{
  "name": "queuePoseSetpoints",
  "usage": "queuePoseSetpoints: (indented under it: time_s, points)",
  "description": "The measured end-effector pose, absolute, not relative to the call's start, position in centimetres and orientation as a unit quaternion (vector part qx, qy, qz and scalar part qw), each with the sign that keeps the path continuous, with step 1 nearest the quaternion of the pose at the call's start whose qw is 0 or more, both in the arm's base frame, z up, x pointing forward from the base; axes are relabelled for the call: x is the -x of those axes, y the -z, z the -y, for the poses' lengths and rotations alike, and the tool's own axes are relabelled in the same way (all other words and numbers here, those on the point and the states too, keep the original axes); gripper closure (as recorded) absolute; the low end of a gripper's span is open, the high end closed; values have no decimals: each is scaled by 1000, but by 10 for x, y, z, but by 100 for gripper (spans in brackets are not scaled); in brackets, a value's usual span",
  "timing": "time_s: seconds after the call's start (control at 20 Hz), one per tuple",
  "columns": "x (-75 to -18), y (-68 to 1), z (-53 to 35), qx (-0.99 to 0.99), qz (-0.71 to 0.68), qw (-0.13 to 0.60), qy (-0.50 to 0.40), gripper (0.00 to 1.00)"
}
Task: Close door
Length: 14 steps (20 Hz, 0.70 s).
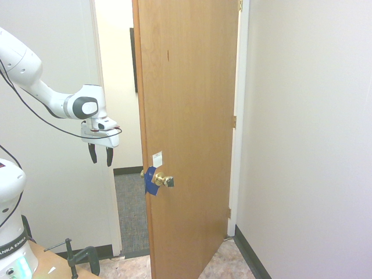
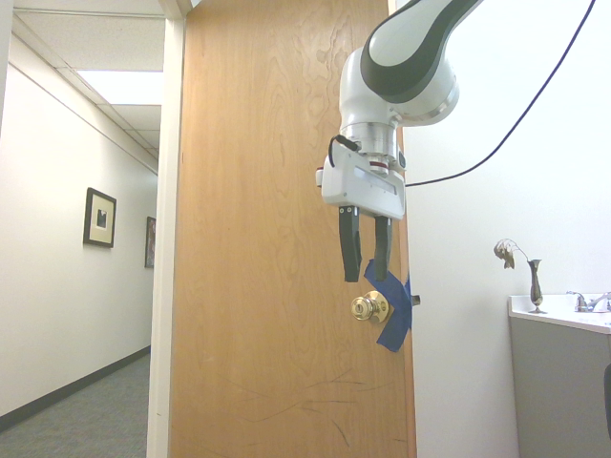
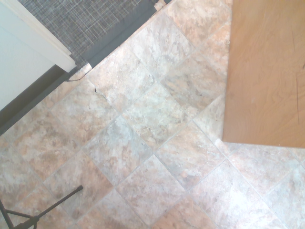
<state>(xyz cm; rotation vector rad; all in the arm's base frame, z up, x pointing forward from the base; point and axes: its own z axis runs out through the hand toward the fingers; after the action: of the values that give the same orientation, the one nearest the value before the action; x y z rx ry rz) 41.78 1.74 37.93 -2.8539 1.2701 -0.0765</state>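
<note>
Clamped to a wooden bench corner (image 1: 64,268) at the bottom left of the first exterior view, a black clamp (image 1: 81,256) sits closest to the lens, with the white arm rising behind it. Its two-finger gripper (image 1: 100,154) hangs pointing straight down, the dark fingers parted and holding nothing. Standing well ajar, the tall smooth orange-brown wooden door (image 1: 189,116) is hinged on the far side of the frame, its free edge swung into the room and its long axis vertical. That free edge carries a round brass knob (image 1: 163,180), a wrap of blue tape (image 1: 152,181) around the latch and a small white sticker (image 1: 157,158) just above. From this view the gripper is beside the free edge, apart from it and somewhat higher than the knob; the second exterior view shows its fingertips just above the knob and tape. Closing likely calls for the gripper to meet the door face near that edge and push it toward the white door frame (image 1: 103,116), across the open gap showing grey hallway carpet (image 1: 131,203). Nothing seems to stand in the swing path; the wrist view shows mottled beige floor tile (image 3: 143,143) and the door's bottom corner. A slipping contact off the smooth panel looks like the main risk.
</note>
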Motion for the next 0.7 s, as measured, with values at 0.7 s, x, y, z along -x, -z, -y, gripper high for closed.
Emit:
queuePoseSetpoints:
  time_s: [0.7]
  points:
    - [-404,-475,35,868,-483,53,106,0]
